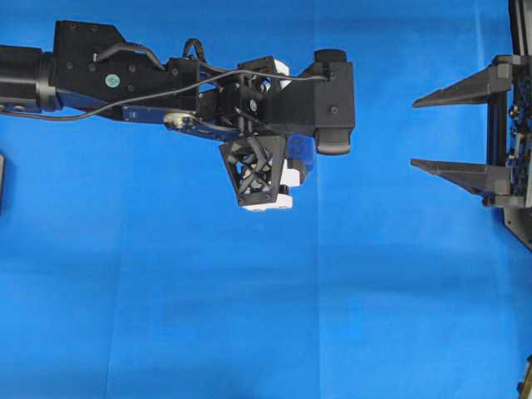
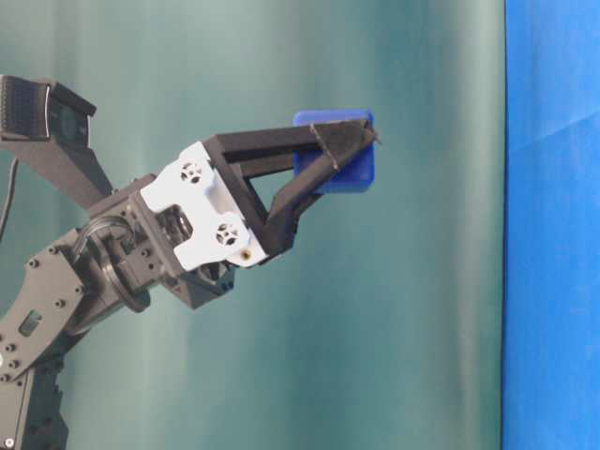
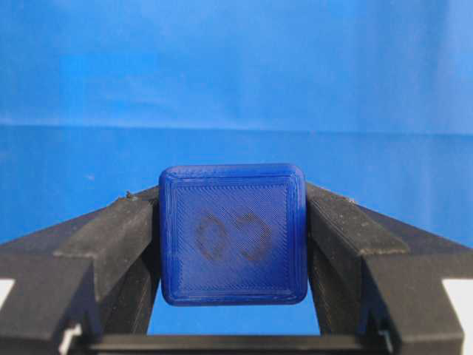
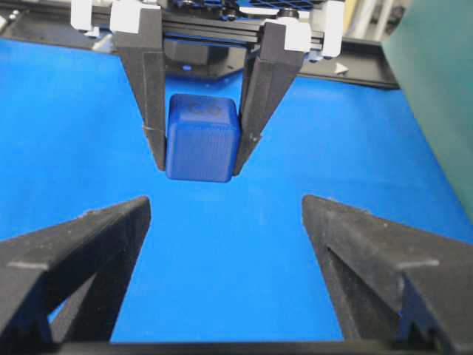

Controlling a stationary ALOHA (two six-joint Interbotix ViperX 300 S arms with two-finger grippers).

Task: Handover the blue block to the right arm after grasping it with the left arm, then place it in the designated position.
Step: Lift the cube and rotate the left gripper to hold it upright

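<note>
The blue block [image 3: 233, 233], a small dark-blue cube with a faint embossed mark, is held in the air between the two black fingers of my left gripper [image 2: 347, 150], which is shut on it. The overhead view shows the left arm [image 1: 125, 79] reaching in from the left, with the block [image 1: 301, 155] partly hidden under its wrist. My right gripper [image 1: 414, 133] stands wide open at the right edge, facing the block across a gap. From the right wrist the block [image 4: 201, 148] hangs ahead of the open right gripper [image 4: 223, 201], beyond its fingertips. I cannot make out the designated position on the cloth.
Bright blue cloth [image 1: 249, 316] covers the table. A dark green backdrop [image 2: 422, 328] stands behind the left arm. A dark object [image 1: 2, 183] sits at the left edge. A black frame rail [image 4: 369, 66] runs along the far side.
</note>
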